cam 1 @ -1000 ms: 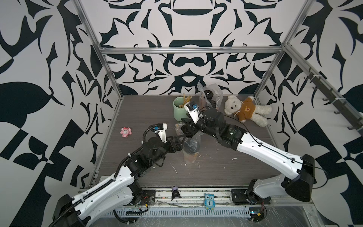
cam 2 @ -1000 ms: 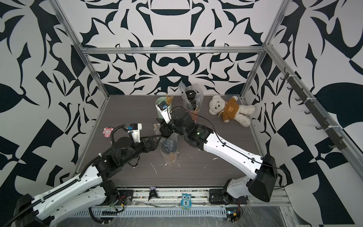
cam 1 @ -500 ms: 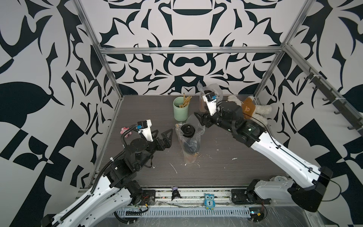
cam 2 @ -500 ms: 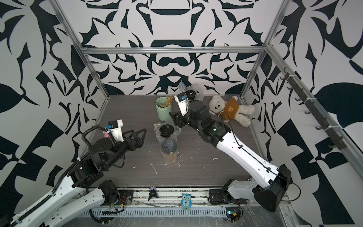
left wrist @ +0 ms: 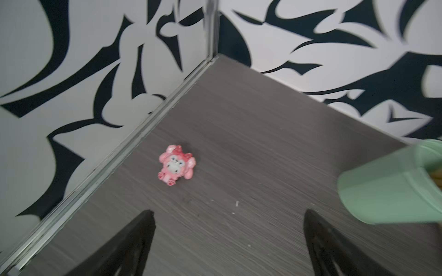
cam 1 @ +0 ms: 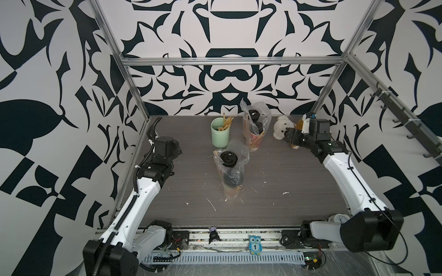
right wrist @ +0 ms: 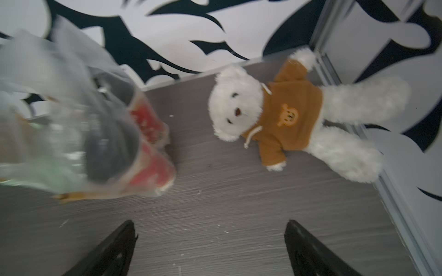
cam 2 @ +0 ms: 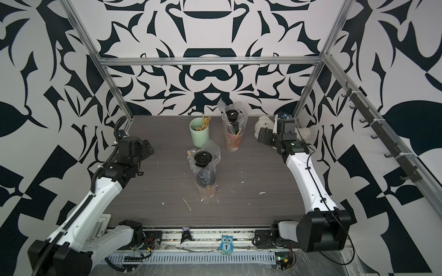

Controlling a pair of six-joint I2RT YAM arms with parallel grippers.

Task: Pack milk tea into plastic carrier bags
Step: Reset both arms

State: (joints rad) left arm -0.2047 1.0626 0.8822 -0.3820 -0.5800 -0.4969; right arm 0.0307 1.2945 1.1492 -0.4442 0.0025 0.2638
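Two clear plastic carrier bags stand on the table. The near bag [cam 1: 230, 174] [cam 2: 206, 172] holds milk tea cups; one black lid [cam 1: 229, 159] shows at its mouth. Behind it, the far bag [cam 1: 254, 129] [cam 2: 234, 130] holds red-sided milk tea with black lids [cam 1: 253, 115]; it appears blurred in the right wrist view [right wrist: 148, 167]. My left gripper [left wrist: 229, 212] [cam 1: 175, 148] is open over bare table near the left wall. Just as open and empty, my right gripper [right wrist: 210, 222] [cam 1: 288, 136] hangs at the back right, beside the far bag.
A mint-green cup of sticks [cam 1: 220, 132] [left wrist: 392, 186] stands left of the far bag. A white teddy in a brown hoodie [right wrist: 287, 114] [cam 1: 280, 125] lies in the back right corner. A small pink toy [left wrist: 176, 165] lies by the left wall. Crumbs dot the table.
Both arms have pulled away from the near bag, the left toward the left wall, the right toward the back right corner. The right gripper opened and left the bag standing alone.
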